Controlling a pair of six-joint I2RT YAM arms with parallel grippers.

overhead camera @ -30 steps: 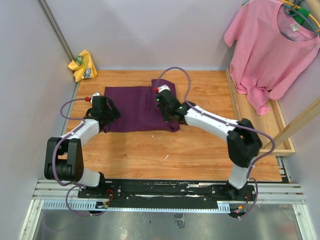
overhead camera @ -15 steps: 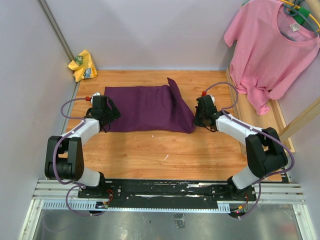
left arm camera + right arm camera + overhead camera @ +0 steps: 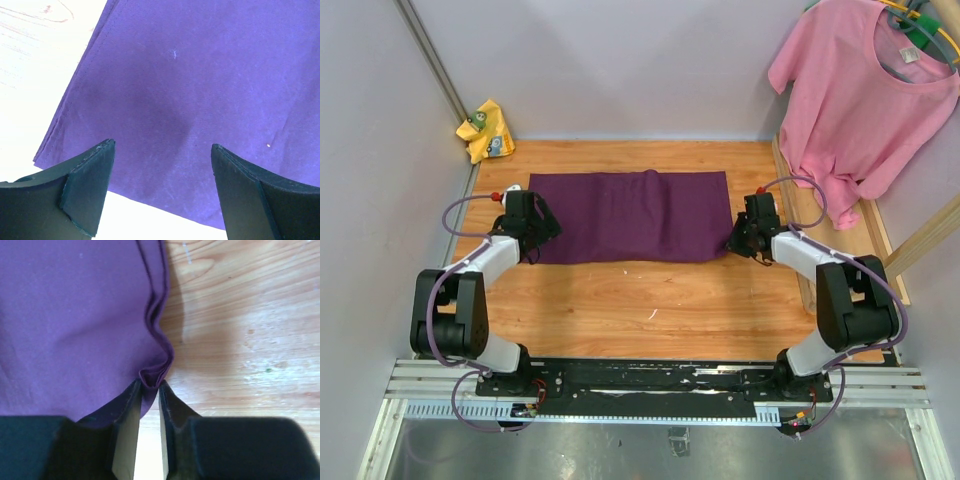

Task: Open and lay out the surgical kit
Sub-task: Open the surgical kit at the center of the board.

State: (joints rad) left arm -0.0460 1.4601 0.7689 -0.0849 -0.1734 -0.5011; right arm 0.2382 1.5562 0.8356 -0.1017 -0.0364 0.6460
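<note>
The dark purple cloth wrap lies spread flat across the back of the wooden table. My left gripper is open and empty over the cloth's near left corner, which fills the left wrist view. My right gripper is shut on the cloth's near right corner, where the right wrist view shows a pinched fold between the fingertips. The steel tray, forceps, scissors and gauze are hidden or out of view.
A pink T-shirt hangs at the back right over a raised wooden ledge. A yellow rag sits at the back left corner. Bare wooden table lies in front of the cloth.
My right gripper has pulled the cloth's folded-over flap rightward, from the middle to the right side. The cloth now lies unfolded and wider. The left arm has not moved.
</note>
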